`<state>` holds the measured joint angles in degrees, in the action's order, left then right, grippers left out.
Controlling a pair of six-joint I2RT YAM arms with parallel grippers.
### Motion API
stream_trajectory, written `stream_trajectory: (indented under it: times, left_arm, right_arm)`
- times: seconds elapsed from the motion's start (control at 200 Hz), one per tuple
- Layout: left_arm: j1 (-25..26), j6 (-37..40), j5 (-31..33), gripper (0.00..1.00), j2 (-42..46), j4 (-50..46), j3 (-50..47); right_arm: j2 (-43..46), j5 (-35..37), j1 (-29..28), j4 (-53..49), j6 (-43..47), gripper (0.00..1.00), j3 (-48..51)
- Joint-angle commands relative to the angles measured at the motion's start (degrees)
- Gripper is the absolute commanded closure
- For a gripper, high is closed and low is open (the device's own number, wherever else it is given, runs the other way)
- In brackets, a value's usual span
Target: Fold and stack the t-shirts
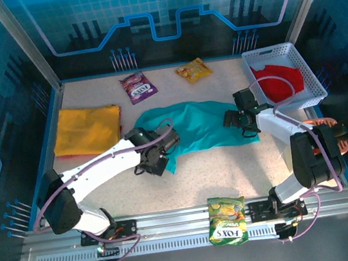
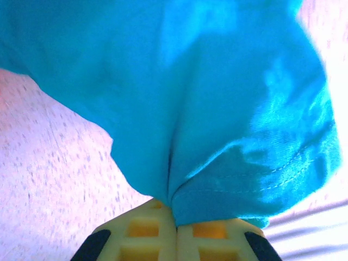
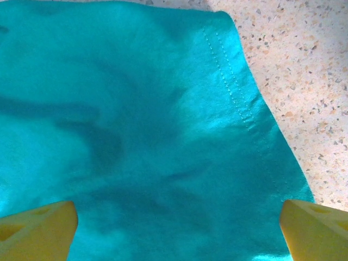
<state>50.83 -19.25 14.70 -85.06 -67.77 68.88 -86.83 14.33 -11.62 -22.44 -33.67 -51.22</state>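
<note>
Pinching the teal t-shirt by its near-left corner with the left gripper, fingers clamped on the hem, likely to spread it out flat and let go. Hovering over its right hem with the right gripper, fingers spread wide, holding nothing. Bare tabletop nearside of it for moving; yellow-orange t-shirt left, red t-shirt right, in a basket.

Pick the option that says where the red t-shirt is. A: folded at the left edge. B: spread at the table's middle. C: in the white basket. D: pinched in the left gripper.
C: the red t-shirt lies inside the white basket at the right; the teal t-shirt is at the middle, the yellow-orange t-shirt at the left.
</note>
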Motion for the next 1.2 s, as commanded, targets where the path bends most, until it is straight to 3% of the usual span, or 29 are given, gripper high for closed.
stream_trajectory:
  times: [0.0,0.215,0.25,0.29,0.315,0.365,0.46,0.715,0.811,0.911,1.066,1.196]
  left_arm:
    - [3.9,-1.9,-4.5,0.95,0.3,-10.6,-2.8]
    - [9.0,-4.3,-7.9,0.94,1.5,-11.9,-6.4]
    - [9.0,-4.4,-7.9,0.84,2.3,-11.4,-7.5]
    - [9.0,-4.6,-7.1,0.53,2.9,-11.0,-8.0]
    - [8.8,-4.8,-6.5,0.4,3.1,-11.0,-7.8]
    - [7.6,-5.2,-5.0,0.3,2.5,-11.6,-6.3]
    - [2.8,-5.6,-2.2,0.25,2.4,-9.3,-3.6]
    - [-13.9,-2.3,-9.3,0.24,3.5,9.2,-0.4]
    - [-19.6,-2.2,-10.6,0.25,0.1,11.9,3.2]
    - [-22.0,-1.2,-13.1,0.25,-3.3,16.0,6.2]
    - [-24.5,-0.5,-16.1,0.26,-8.9,17.2,9.6]
    - [-26.0,-0.4,-16.8,0.27,-9.3,17.3,8.2]
  right_arm:
    - [-0.4,0.1,0.9,-0.2,-0.6,0.04,-1.0]
    - [-1.2,3.0,2.1,-4.2,0.3,0.03,-4.6]
    - [-2.1,2.9,2.4,-5.1,0.5,0.03,-5.7]
    - [-3.3,3.1,2.5,-5.9,0.9,0.03,-7.1]
    - [-4.1,3.0,2.4,-6.3,1.3,0.03,-7.9]
    - [-5.9,2.7,2.4,-6.9,1.6,0.03,-9.5]
    - [-9.1,0.7,2.5,-7.4,1.7,0.04,-11.7]
    - [-16.7,-11.9,0.0,-7.6,9.1,0.08,-19.4]
    - [-17.1,-10.2,-3.4,-7.7,12.2,0.04,-22.0]
    - [-18.0,-10.7,-6.3,-6.3,16.8,0.0,-24.0]
    - [-22.6,-19.6,-9.9,-6.9,24.7,0.0,-29.4]
    - [-27.1,-19.8,-14.1,-7.9,29.8,0.02,-34.0]
